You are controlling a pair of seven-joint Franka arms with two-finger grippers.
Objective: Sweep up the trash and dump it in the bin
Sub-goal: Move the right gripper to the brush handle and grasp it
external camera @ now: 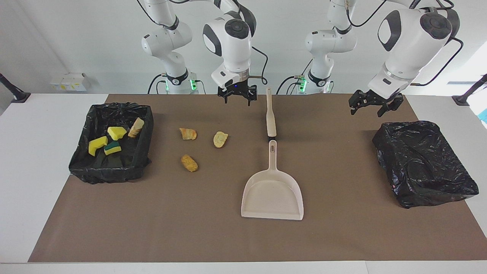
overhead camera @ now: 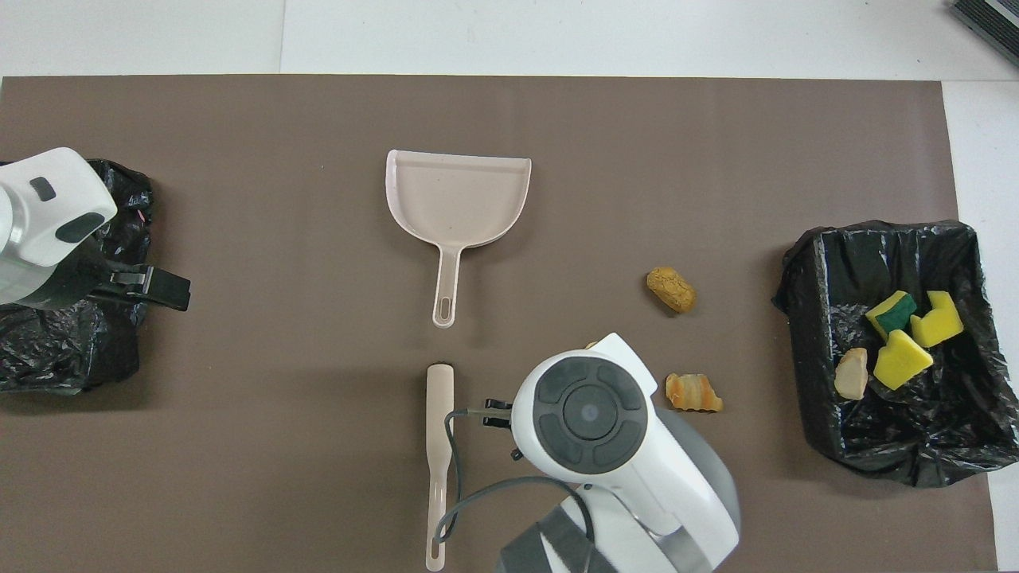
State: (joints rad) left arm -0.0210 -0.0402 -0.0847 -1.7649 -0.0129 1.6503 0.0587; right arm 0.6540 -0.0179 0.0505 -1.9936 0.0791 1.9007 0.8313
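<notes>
On the brown mat point(external camera: 213, 236) covering the counter point(external camera: 34, 152), three tan-orange scraps lie loose between the trash-holding bin and the dustpan: a ridged piece point(external camera: 188, 134), a pale piece point(external camera: 220, 139) beside it, and a darker oval piece point(external camera: 189, 163) farther from the robots than both. The facing view shows all three; in the overhead view the right arm's white wrist covers nearly all of the pale piece, leaving only the ridged piece point(overhead camera: 694, 393) and the oval one point(overhead camera: 671, 289) plain. The other four scraps sit in the black-lined bin point(external camera: 87, 167) toward the right arm's end of the counter: two yellow sponge chunks point(overhead camera: 902, 359), a green-topped one point(overhead camera: 892, 311), and a tan piece point(overhead camera: 851, 373) leaning at the bin's wall. The right end effector point(external camera: 236, 97) hangs empty over the mat beside the brush handle, its fingers apart as far as the facing view lets one judge; from above it is hidden under its own wrist. The left end effector point(external camera: 372, 106) hovers open and empty over the mat just beside the second bin point(external camera: 426, 190), which looks crumpled over. The beige brush point(external camera: 270, 114) and dustpan point(external camera: 272, 192) lie end to end at mid-counter, the dustpan farther from the robots.
</notes>
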